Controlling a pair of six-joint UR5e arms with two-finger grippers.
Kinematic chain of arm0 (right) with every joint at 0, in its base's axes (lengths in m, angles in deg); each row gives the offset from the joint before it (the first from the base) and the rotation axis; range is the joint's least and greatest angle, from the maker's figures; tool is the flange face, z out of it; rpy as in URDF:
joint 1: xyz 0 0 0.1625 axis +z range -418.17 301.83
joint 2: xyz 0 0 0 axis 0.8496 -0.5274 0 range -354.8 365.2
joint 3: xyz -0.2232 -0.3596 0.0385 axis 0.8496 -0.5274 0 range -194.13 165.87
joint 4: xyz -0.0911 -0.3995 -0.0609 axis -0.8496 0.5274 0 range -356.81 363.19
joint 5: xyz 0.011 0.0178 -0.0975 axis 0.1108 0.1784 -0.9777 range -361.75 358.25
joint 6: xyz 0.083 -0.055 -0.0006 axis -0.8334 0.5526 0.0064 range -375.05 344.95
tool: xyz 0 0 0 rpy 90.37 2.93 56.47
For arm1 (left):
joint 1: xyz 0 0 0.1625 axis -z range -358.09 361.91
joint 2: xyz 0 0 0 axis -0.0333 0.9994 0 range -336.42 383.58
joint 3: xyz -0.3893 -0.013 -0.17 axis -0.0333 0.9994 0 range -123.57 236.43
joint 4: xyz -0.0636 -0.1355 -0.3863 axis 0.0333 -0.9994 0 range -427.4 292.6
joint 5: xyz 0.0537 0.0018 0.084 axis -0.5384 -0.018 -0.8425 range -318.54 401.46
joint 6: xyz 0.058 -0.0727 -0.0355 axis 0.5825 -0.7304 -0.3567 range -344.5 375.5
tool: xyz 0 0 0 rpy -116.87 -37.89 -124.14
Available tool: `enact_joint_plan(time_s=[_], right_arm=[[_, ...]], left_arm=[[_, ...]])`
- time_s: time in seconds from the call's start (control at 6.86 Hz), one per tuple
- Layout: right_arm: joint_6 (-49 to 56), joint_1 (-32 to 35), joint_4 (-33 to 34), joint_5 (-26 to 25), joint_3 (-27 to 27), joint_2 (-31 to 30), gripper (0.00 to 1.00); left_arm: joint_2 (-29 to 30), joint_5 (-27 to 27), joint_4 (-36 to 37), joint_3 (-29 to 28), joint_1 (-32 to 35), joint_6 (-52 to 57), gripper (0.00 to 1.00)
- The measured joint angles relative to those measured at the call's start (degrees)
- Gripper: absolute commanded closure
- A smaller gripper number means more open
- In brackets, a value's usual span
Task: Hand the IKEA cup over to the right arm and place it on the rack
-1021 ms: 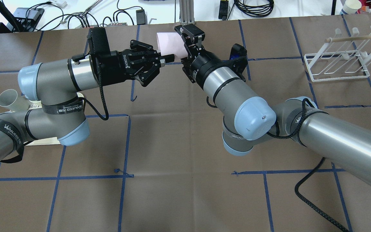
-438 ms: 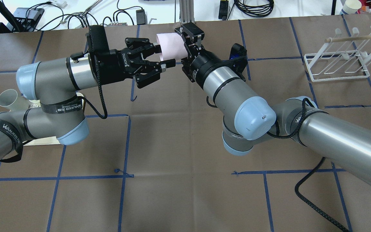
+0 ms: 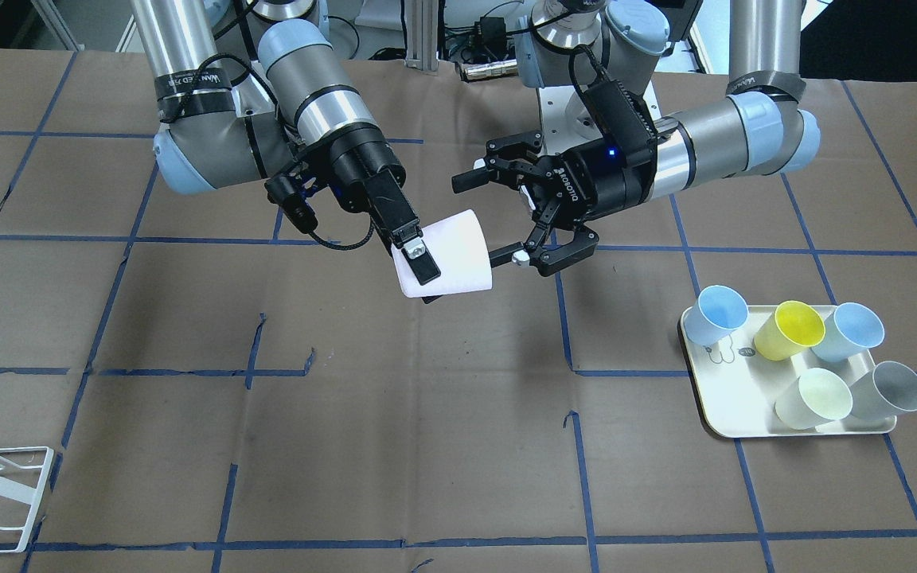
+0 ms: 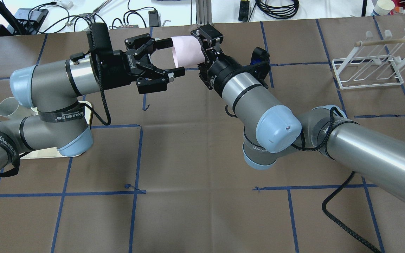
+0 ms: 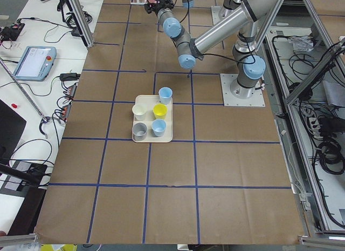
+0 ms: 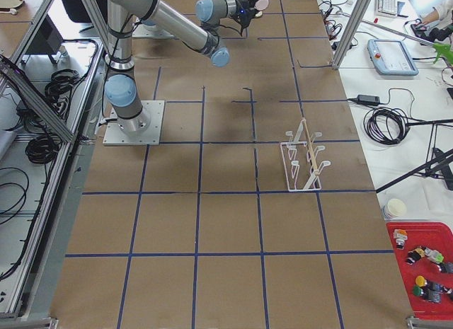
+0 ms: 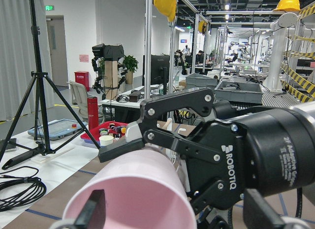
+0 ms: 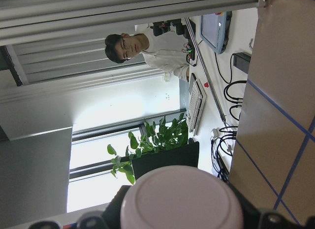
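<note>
Pink IKEA cup [image 3: 458, 247] [image 4: 185, 51] is in the air, lying on its side above the middle stretch of the tabletop. Right gripper [image 3: 425, 278] [image 4: 204, 51] is clamped on it from the base end, one finger along each outer wall. The right wrist cam shows the cup's base [image 8: 182, 199] sitting between the fingers. Left gripper [image 3: 482, 219] [image 4: 170, 58] is spread wide and holds nothing. Its fingertips [image 4: 164, 43] straddle the mouth end, and the mouth [image 7: 133, 194] faces the left wrist cam. Can't tell whether they touch the rim. White wire rack [image 4: 371, 85] [image 3: 38, 500] [image 6: 304, 163] stands toward the table's end on the robot's right, nearer the operator-side edge and well apart from the cup. Cream tray [image 3: 733, 398] sits toward the end on the robot's left and carries five cups [image 3: 799, 329]: two light blue, one yellow, one pale green, one grey.
</note>
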Motion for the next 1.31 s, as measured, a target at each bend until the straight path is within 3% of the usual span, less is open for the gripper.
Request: enact_joint_plan(time_s=[0.44,0.58,0.88,1.31], right_arm=[[0.5,-2.5,-0.3,2.5,-2.0,0.3,0.61],[3.2,-5.3,-0.4,7.2,-2.9,0.3,0.61],[18.7,-11.2,-1.4,13.2,-4.1,0.5,0.63],[45.1,-14.9,-4.7,14.1,-4.1,2.9,0.78]], left_arm=[[-0.2,0.0,-0.6,0.2,-5.2,-2.3,0.01],[-0.2,-1.3,-0.8,0.1,-6.9,-5.1,0.01],[-0.2,-8.0,-1.8,-0.6,-8.1,-10.8,0.01],[-1.0,-22.7,-8.7,-3.2,-7.7,-18.5,0.01]])
